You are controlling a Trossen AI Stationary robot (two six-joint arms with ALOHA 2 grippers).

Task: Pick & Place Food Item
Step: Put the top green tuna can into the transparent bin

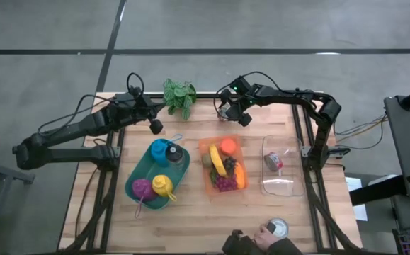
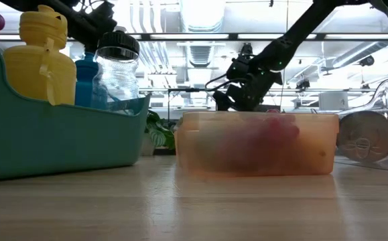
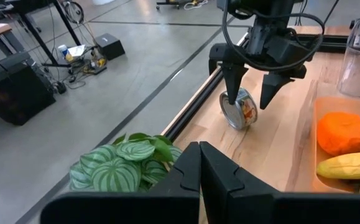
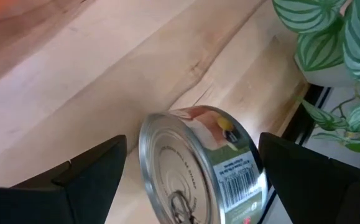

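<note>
The right gripper [image 3: 253, 93] hung with fingers spread on either side of a food can [image 4: 198, 168] lying on its side near the plant [image 1: 179, 95]; its label showed a barcode, the print unreadable. The left gripper [image 3: 199, 174] waited beside the plant, fingers together

Probably a lab: concrete floor [image 1: 261, 25], cable clutter [image 3: 83, 56].

Silver food can [image 4: 198, 168] — on its side, label showing — at the wooden table's [image 4: 55, 93] far edge.
</note>
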